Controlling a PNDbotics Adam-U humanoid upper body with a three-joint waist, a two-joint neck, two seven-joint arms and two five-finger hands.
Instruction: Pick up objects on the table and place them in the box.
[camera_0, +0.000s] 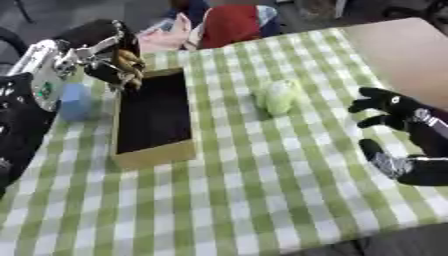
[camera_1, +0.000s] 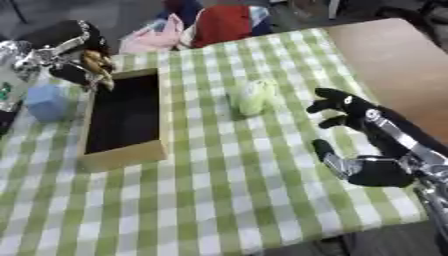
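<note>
Left robot hand (camera_0: 122, 65) grips brownish object (camera_0: 129, 62) — blue block (camera_0: 77, 101) beside box (camera_0: 154, 150).

The left hand (camera_0: 122, 62) is showing black fingers on a black palm, joined to a silver metal wrist and a black forearm. The right hand (camera_1: 346, 107) is showing all black, its forearm carrying silver joints and a pale band near the wrist.

No readable text, label, brand, number or sign showed anywhere: none on box (camera_0: 154, 117), green object (camera_0: 280, 96), blue object (camera_0: 76, 101), checked cloth (camera_0: 262, 200).
</note>
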